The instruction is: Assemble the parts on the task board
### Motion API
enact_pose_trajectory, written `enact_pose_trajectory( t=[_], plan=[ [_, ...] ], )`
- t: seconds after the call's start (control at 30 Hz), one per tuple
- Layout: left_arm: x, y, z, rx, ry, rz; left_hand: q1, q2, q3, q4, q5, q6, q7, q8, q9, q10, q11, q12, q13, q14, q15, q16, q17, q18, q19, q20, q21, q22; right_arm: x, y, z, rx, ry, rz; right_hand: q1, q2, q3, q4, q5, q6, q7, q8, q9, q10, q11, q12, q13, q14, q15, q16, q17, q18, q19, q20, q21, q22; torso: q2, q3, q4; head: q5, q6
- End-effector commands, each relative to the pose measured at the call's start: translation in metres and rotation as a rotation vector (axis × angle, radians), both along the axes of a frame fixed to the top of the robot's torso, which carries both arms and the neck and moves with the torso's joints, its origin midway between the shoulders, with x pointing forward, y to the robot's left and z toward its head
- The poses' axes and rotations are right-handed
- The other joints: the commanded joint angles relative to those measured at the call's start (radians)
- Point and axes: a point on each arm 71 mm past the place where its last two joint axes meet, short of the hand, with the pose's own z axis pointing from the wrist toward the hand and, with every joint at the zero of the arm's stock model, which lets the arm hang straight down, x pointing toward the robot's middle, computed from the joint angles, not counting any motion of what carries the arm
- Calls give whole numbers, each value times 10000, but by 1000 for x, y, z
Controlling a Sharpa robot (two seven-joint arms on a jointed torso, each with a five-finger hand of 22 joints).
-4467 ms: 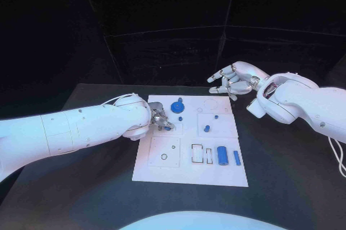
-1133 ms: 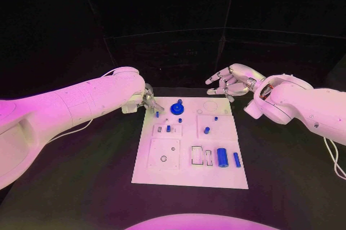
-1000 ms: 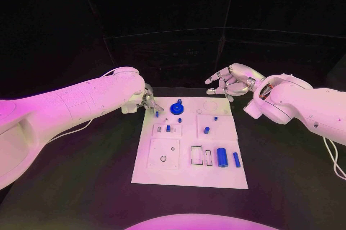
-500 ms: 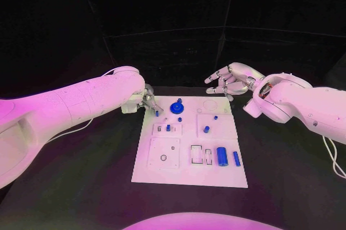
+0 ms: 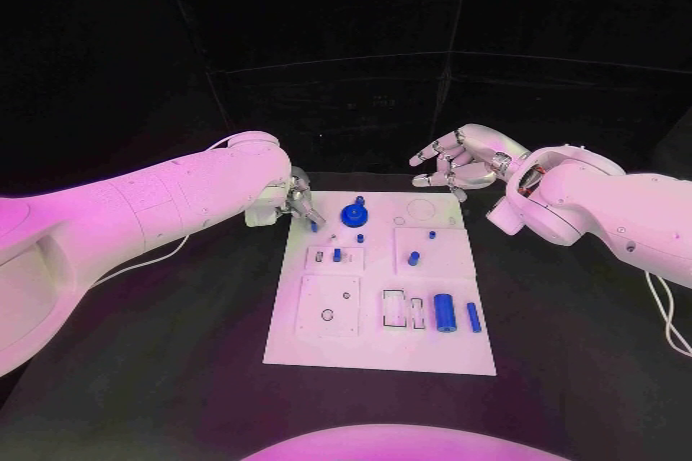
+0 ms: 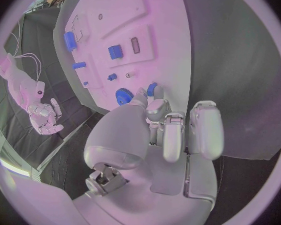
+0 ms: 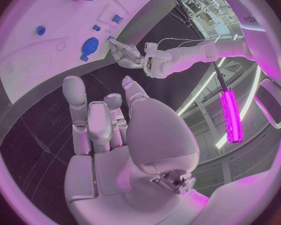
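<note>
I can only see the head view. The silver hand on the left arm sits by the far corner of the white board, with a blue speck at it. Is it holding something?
Observer: Not yet. The left wrist view shows the left hand closing its fingertips on a small blue peg, near the edge of the white task board.
Operator: And the other hand, is anything hidden in it?
Observer: No. The right wrist view looks along the palm of the right hand: the fingers are apart and nothing lies in them.
</note>
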Motion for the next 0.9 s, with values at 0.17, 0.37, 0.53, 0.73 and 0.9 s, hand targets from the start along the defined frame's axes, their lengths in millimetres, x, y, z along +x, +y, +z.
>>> enact_pose_trajectory(
  t=[0.17,0.37,0.53,0.73,0.9],
  plan=[
    [1,-2,1,-366,-59,-34,953,240,915,-814,-9,-197,-116,-22,-43,-99,-119,-119,-76,1051,-97,31,2634,9,143,-116,-14,6,0,1,1,23,-15,133,-39,22,-19,11,41,-87,6,36,-8,-74,17,-59,-12,-23,-63,-67,-16,73,-62,16,-39,-17,0,1,-3,-13,-20],
    [1,-1,1,-392,-13,-70,990,78,2084,-1387,-31,-300,-5,-3,-48,-117,-33,-241,-163,1051,-34,31,2634,1,143,-91,-15,31,0,1,1,17,-5,133,-39,22,-19,11,41,-87,6,36,-8,-74,17,-59,-12,-23,-63,-67,-16,73,-62,16,-39,-17,1,4,-3,-8,-36],
    [0,1,1,-604,-134,48,410,-299,3402,-1722,-46,-324,-3,122,11,-77,-16,-277,-193,1051,-15,31,2634,4,142,-54,-27,43,0,0,1,7,13,137,-39,22,-19,11,41,-87,6,36,-8,-74,17,-59,-12,-23,-63,-67,-16,73,-62,16,-39,-17,-6,0,4,-9,-26],
    [-6,12,4,-1420,-385,541,-174,-717,4745,-2044,-4,-323,9,337,129,7,-30,-226,-135,1051,0,31,2634,14,142,-45,-51,33,0,-1,1,-15,40,113,-34,39,-20,20,64,-96,8,48,-8,-75,19,-46,-12,-23,-62,-77,-15,74,-59,16,-65,-40,-14,8,21,-7,-14],
    [-18,19,8,-2157,-655,908,-1093,-1325,6439,-2382,355,-273,11,721,316,191,-86,-113,-37,1051,-35,31,2634,8,159,-30,-63,47,0,-3,1,-29,51,78,-34,39,-20,20,64,-96,8,48,-8,-75,19,-46,-12,-23,-62,-77,-15,74,-59,16,-65,-40,-37,26,72,-3,-17]
  ],
)
